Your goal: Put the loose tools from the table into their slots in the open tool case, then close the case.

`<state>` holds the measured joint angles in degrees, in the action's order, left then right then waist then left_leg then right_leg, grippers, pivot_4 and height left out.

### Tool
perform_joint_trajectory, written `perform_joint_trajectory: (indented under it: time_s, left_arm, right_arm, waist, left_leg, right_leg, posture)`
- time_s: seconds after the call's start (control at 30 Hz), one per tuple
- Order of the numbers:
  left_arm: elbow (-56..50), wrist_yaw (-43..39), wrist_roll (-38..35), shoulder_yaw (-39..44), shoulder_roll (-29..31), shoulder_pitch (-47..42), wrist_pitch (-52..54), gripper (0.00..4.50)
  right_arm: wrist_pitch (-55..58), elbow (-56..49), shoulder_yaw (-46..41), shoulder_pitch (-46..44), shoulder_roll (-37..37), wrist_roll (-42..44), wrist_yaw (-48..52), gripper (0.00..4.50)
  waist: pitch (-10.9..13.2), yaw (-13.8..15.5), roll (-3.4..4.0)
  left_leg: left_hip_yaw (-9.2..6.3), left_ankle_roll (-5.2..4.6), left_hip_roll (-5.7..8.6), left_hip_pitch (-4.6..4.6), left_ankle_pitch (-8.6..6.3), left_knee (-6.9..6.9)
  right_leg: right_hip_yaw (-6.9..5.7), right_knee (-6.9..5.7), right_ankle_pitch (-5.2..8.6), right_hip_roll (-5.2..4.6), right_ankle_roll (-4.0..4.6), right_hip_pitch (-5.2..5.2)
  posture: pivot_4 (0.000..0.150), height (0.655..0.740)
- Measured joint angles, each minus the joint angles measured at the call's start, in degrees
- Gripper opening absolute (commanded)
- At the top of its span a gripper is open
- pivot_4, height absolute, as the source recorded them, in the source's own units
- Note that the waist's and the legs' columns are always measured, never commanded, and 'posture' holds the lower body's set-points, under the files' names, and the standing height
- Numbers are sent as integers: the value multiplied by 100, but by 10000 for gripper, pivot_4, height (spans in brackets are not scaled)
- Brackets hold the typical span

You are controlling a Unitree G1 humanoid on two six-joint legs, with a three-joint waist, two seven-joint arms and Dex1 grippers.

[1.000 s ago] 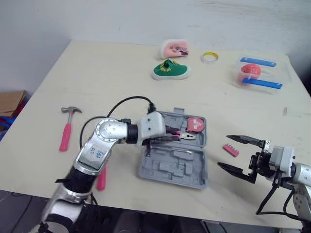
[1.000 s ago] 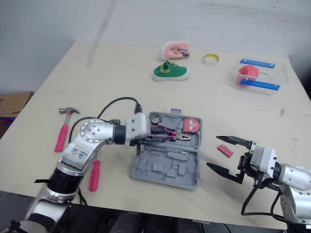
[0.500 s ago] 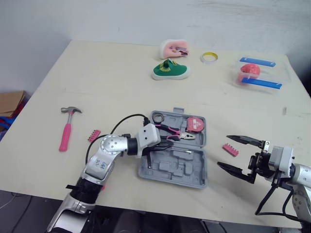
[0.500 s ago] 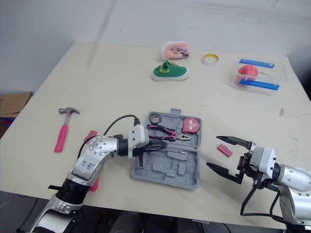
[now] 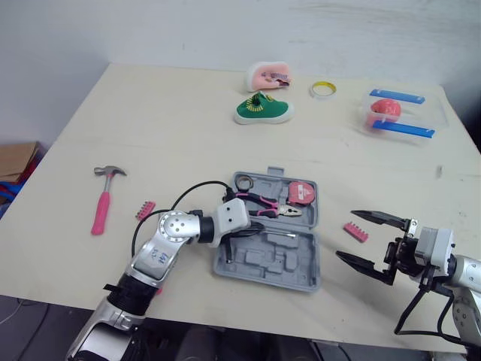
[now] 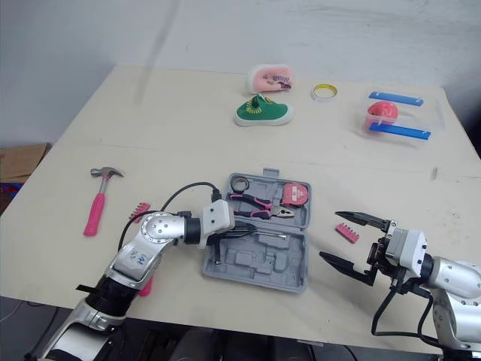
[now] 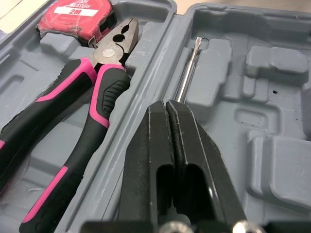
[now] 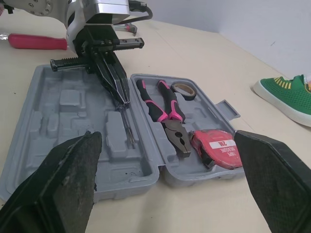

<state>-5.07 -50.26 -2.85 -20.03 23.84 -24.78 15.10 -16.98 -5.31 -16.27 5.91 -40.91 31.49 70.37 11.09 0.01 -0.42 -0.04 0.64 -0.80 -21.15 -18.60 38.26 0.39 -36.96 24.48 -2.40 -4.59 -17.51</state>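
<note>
Case [image 5: 264,265] lies open on the counter [image 5: 188,120]; left tool [image 7: 167,103], pressed together, points at its screwdriver [image 7: 187,77]; right tool [image 6: 329,235] spread nearby.

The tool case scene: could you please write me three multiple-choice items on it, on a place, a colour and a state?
1. Where does the hammer lie relative to the tool case?
A) inside it
B) on the table, to the robot's left of it
C) under it

2. What colours are the pliers' handles?
A) pink and black
B) blue and white
C) green

3. How is the right gripper?
A) shut on the hammer
B) open
C) shut on the pliers

1 B: it lies on bare table left of the case.
2 A: the left wrist view shows pink and black grips.
3 B: its fingers stand wide apart.
</note>
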Motion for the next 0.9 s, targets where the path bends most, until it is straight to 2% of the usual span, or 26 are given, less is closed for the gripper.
perform_joint_trajectory:
  time_s: [0.17, 0.43, 0.7, 0.9]
  left_arm:
    - [-79, -122, 322, -365, 218, -47, -134, 184]
    - [-150, -32, 333, -433, 181, -103, 373, 184]
    - [-197, -277, -287, -25, 36, 286, 75, 184]
    - [19, -4, -257, 98, -161, 74, 65, 184]
  right_arm:
    - [-18, 0, 2, -7, 14, -8, -20, 45000]
    - [-37, 1, 3, -5, 25, -12, -52, 45000]
    - [-45, 1, 2, 26, 25, -12, -67, 45000]
    - [-45, 1, 2, 22, 25, -12, -67, 45000]
  waist:
    - [-3, -1, 3]
    - [-69, -2, 17]
    - [-78, -5, 18]
    - [-77, 7, 16]
  left_leg:
    - [1, 0, 1, 5, 0, 0]
    - [2, 0, 1, 12, 0, 0]
    - [1, 0, 0, 1, 0, -4]
    - [1, -1, 1, -3, -1, -5]
  right_leg:
    - [2, -1, 0, 0, 0, 3]
    - [4, -1, 0, -1, 0, 12]
    - [3, 2, 0, 0, 0, 2]
    - [2, 7, 0, 0, 0, 2]
  posture:
    - [1500, 7400]
    - [1500, 7400]
    - [1500, 7400]
    - [1500, 7400]
